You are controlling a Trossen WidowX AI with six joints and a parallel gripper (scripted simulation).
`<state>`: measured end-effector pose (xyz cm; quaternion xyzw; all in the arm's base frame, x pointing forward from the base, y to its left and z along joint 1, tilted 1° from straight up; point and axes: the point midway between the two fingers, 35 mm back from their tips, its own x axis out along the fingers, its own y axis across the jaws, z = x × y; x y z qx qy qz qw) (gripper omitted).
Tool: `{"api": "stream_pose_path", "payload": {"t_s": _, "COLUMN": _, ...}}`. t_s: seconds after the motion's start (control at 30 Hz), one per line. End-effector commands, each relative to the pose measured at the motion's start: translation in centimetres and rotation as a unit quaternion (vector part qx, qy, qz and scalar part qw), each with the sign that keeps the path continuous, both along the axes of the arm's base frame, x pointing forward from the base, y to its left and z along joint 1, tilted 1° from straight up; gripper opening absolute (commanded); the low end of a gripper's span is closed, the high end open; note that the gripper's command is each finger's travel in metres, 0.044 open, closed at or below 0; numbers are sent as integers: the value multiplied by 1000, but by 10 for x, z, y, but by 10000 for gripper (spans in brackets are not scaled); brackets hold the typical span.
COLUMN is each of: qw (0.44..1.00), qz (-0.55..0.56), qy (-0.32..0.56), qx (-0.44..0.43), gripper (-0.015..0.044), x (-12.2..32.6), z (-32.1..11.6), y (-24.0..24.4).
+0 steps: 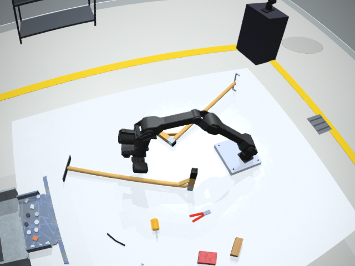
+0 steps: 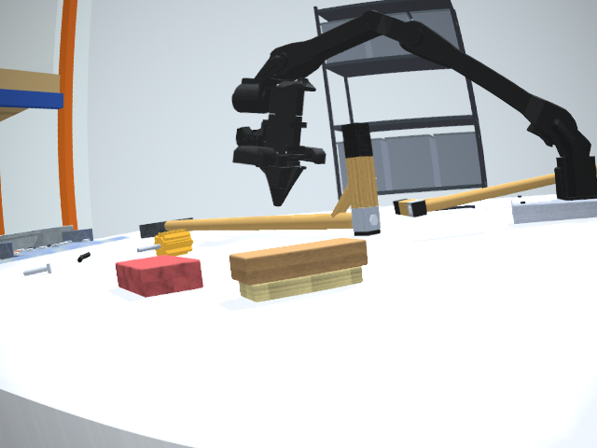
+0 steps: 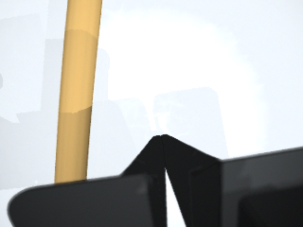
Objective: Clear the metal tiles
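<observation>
My gripper (image 2: 278, 203) (image 3: 161, 136) is shut and empty, pointing down above the table. The long scraper (image 1: 114, 175) (image 2: 250, 223) (image 3: 78, 85) lies on the table, its dark blade towards the plate and its upright grip block at the other end. In the wrist view its wooden handle runs left of my fingertips, not between them. The steel bench plate (image 1: 47, 210) is at the left in the top view, bearing several white tiles (image 1: 36, 214), dark tiles (image 1: 28, 215) and an orange tile (image 1: 35, 238). The catch box (image 1: 8, 220) adjoins its far end, partly out of view.
A second wooden-handled tool (image 1: 219, 98) (image 2: 481, 191) with a metal hooked end lies behind the arm. A yellow screwdriver (image 1: 155, 224) (image 2: 174, 242), red-handled pliers (image 1: 197, 214), a black strip (image 1: 115, 239), a red block (image 1: 207, 257) (image 2: 159, 277) and a wooden brush (image 1: 237, 246) (image 2: 298, 262) lie in front.
</observation>
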<state>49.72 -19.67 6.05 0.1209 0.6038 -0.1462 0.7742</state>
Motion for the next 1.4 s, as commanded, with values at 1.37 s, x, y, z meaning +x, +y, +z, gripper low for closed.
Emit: {"api": "stream_pose_path", "payload": {"t_s": 1.37, "qw": 1000, "qz": 2, "qy": -4, "qx": -4, "gripper": 0, "x": 16, "z": -32, "y": 19}}
